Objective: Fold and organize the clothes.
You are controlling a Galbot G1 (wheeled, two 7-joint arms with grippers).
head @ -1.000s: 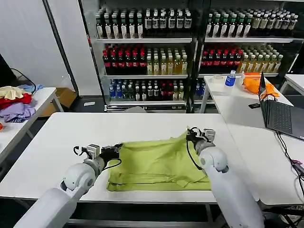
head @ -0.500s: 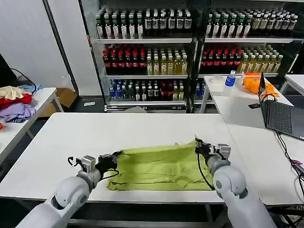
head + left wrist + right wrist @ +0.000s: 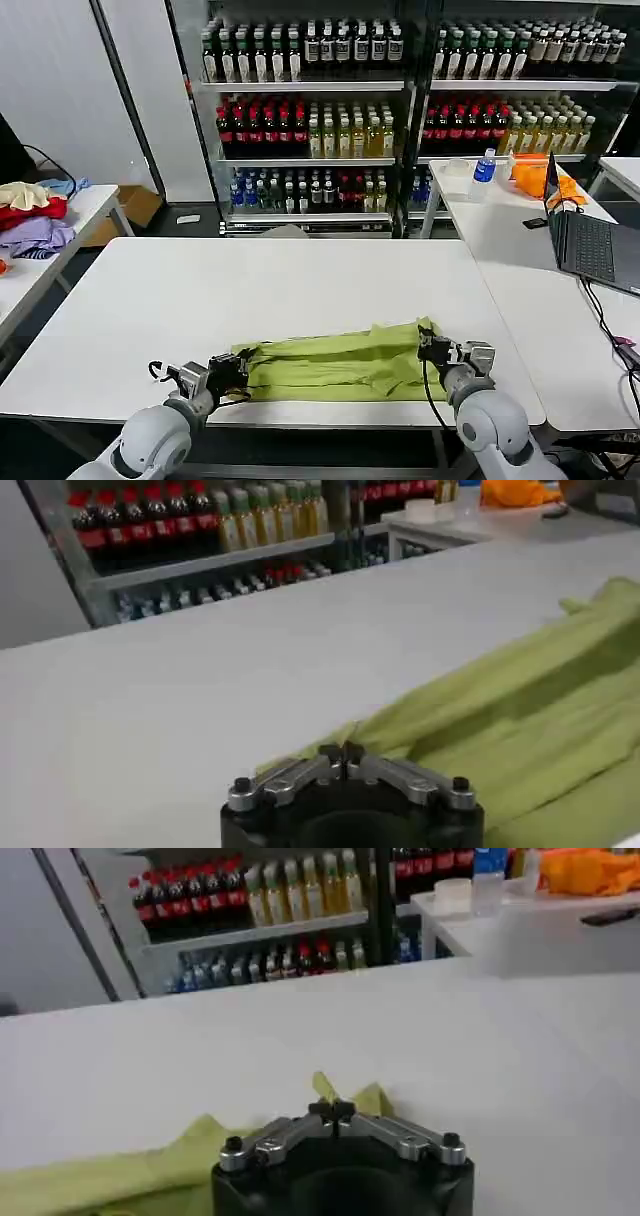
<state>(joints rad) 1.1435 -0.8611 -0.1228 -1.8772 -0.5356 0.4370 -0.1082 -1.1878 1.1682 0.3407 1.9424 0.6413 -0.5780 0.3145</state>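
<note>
Head view: the lime T-shirt (image 3: 335, 362) lies bunched into a long, narrow band along the near edge of the white desk (image 3: 260, 290), in the lower middle of the frame. The left gripper (image 3: 238, 367) sits at the band's left end, lower left of centre, its fingers pinched together on the fabric edge. The right gripper (image 3: 428, 345) is at the band's right end, lower right of centre, likewise closed on a raised corner of the cloth. A shelf of bottles (image 3: 400, 110) fills the upper frame. A laptop (image 3: 585, 235) stands on a second desk at the right edge, with an orange cloth (image 3: 535, 175) farther back. A pile of red, purple and cream clothes (image 3: 32, 220) rests on a side table at the left edge.

Left wrist view: the left gripper (image 3: 342, 752) shows at the bottom centre, fingertips pressed tight together with a thin fold of the T-shirt (image 3: 520, 710) caught between them. The green fabric spreads from there toward the right side of the frame, lying in soft ridges on the desk (image 3: 200, 680).

Right wrist view: the right gripper (image 3: 332, 1111) is at the bottom centre, its tips fully closed on a small peak of the T-shirt (image 3: 120, 1173) that pokes up just behind them. The rest of the cloth trails to the lower left of the frame across the desk (image 3: 450, 1028).
</note>
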